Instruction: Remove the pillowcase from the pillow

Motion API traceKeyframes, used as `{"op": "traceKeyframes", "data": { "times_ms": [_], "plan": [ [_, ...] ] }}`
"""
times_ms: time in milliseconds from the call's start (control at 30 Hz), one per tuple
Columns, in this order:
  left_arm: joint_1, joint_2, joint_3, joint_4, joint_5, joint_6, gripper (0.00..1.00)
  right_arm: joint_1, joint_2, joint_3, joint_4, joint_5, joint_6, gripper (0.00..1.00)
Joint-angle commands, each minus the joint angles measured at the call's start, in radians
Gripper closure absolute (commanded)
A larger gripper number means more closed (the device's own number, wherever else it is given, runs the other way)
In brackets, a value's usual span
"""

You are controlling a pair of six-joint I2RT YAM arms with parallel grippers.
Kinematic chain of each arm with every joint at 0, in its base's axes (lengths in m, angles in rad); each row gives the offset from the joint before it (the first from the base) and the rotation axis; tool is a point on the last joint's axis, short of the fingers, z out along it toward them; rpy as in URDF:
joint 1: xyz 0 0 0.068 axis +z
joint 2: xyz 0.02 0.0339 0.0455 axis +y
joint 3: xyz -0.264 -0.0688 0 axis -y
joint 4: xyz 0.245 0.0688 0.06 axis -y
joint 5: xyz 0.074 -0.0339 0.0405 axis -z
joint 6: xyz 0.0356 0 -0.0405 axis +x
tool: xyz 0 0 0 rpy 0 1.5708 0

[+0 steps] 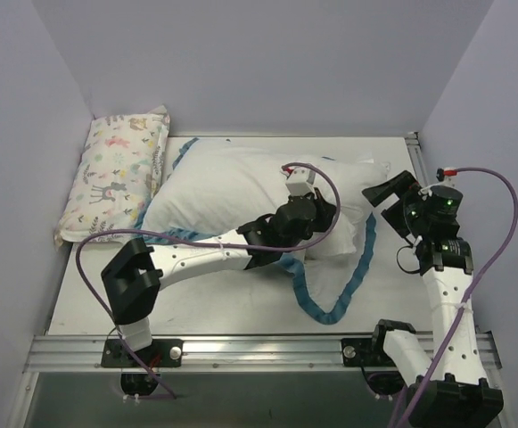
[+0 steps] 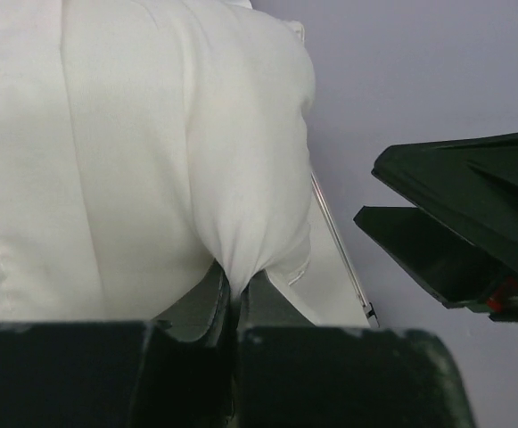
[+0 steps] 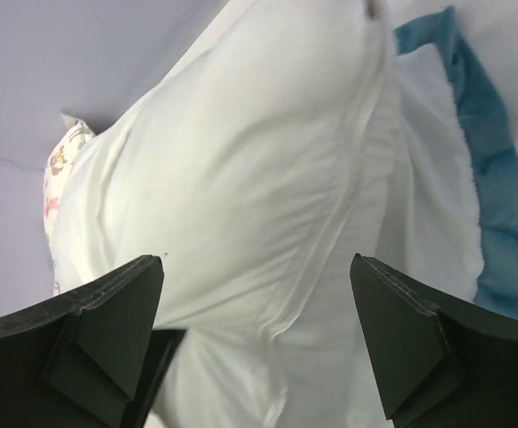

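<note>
Lilac walls, white table. Mid-table toward far edge: plump pillow, pillowcase trailing nearward beneath. Left gripper pinching pillow cloth; right gripper spread wide beside. Probably soft, light, limp; best seized at blue trim.

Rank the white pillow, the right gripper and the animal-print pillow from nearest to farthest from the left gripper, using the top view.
Measured from the left gripper:
1. the white pillow, mid-table, pinched by that gripper.
2. the right gripper, open, a short way off on the right side.
3. the animal-print pillow, far left, along the wall.
</note>
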Motion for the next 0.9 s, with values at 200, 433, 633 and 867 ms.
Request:
{"op": "traceKeyframes", "data": {
  "times_ms": [200,433,633,867],
  "plan": [
    [0.033,0.137,0.269,0.066,0.197,0.003,0.70,0.060,-0.127,-0.070,-0.025,-0.004,-0.046,0.09],
    [0.044,0.020,0.152,0.066,0.141,0.023,0.30,0.065,-0.162,-0.141,-0.051,0.049,-0.100,0.09],
    [0.053,-0.128,0.097,-0.165,0.032,0.127,0.22,0.071,-0.141,-0.167,-0.074,0.097,-0.195,0.05],
    [0.154,-0.257,-0.030,-0.461,0.036,0.221,0.16,0.148,-0.090,-0.187,-0.061,0.083,-0.258,0.00]
  ]
}}
